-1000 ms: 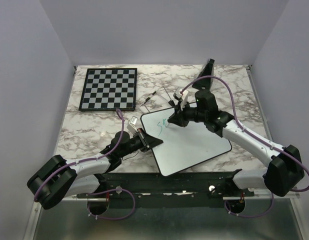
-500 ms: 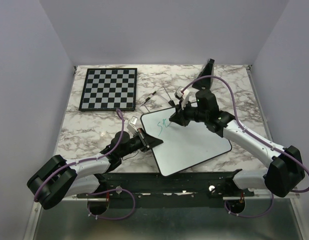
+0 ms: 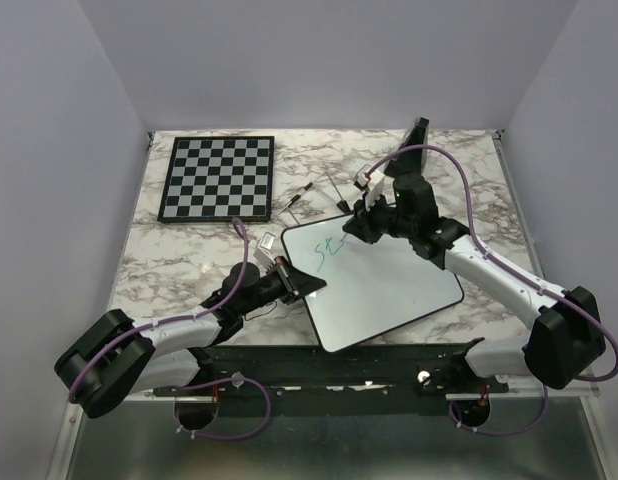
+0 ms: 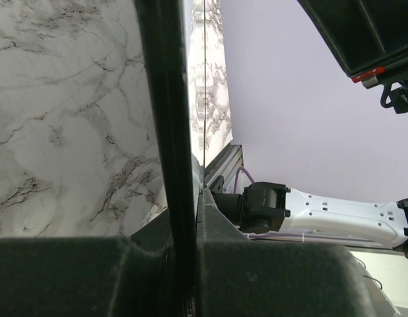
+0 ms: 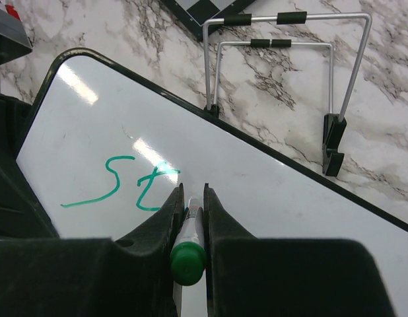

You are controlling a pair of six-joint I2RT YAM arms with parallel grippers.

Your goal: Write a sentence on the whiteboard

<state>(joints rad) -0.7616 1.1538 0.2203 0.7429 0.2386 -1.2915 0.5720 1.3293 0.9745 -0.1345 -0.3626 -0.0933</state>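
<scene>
The whiteboard (image 3: 389,285) lies tilted on the marble table, black-rimmed and glossy; it also shows in the right wrist view (image 5: 270,178). The sentence (image 3: 329,250) reads only "St" in teal-green near the board's upper left corner; it shows clearly in the right wrist view (image 5: 121,188). My right gripper (image 5: 191,191) is shut on a white marker with a green cap (image 5: 189,254), its tip at the board just right of the "t". My left gripper (image 3: 307,284) is shut on the whiteboard's left edge, seen as a black rim (image 4: 168,132) between its jaws.
A black-and-white chessboard (image 3: 217,178) lies at the back left. A wire stand with black feet (image 5: 283,72) sits just beyond the board's far edge. A small dark sleeve on the stand's wire shows beside the chessboard. A black wedge (image 3: 417,133) stands at the back.
My right gripper has moved right and slightly back along the board. A short stroke has been added after the "t". The left arm has not moved.
</scene>
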